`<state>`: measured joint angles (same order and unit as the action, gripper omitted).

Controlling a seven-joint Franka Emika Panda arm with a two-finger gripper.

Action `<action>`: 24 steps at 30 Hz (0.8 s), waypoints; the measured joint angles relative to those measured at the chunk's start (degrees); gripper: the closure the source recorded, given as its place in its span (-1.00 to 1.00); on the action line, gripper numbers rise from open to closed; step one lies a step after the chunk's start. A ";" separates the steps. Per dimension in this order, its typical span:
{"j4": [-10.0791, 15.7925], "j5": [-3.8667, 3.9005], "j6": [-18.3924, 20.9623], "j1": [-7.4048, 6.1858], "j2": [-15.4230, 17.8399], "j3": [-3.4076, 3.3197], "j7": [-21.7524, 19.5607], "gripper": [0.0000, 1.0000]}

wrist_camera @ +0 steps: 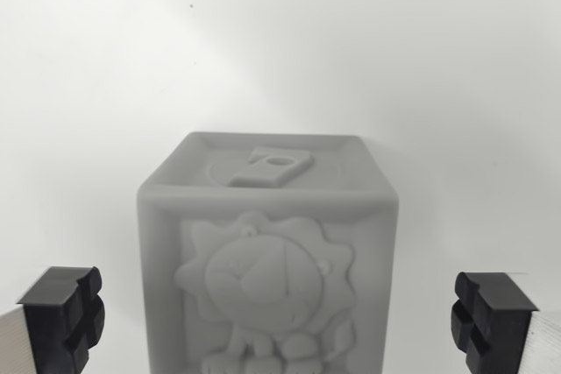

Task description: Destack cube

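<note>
Two black fingertips [61, 317] of the hand [279, 317] stand wide, flanking the grey cube [267, 260] untouched; centre them, close evenly, then lift straight off the white tabletop [280, 41].

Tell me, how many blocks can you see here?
1. One grey cube with a lion on its face sits in the middle of the wrist view, between the open gripper's black fingertips. Its bottom is cut off, so any block underneath is hidden.
</note>
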<state>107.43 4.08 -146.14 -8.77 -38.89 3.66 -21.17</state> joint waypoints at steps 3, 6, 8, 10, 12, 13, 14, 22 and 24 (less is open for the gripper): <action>0.24 -0.03 0.66 0.03 0.95 0.06 0.02 -1.00; 0.51 -0.08 1.45 0.07 1.98 0.12 0.03 -1.00; 0.68 -0.12 2.12 0.12 2.81 0.19 0.04 -1.00; 0.81 -0.16 2.74 0.19 3.61 0.28 0.06 -1.00; 0.90 -0.19 3.34 0.25 4.31 0.35 0.08 -1.00; 0.96 -0.21 3.71 0.29 4.76 0.39 0.10 -1.00; 0.99 -0.22 3.89 0.30 4.98 0.41 0.10 -1.00; 1.35 -0.45 6.79 0.53 8.21 0.71 0.24 -1.00; 1.38 -0.55 7.60 0.55 9.14 0.76 0.28 -1.00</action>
<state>108.81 3.54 -138.54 -8.22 -29.75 4.42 -20.88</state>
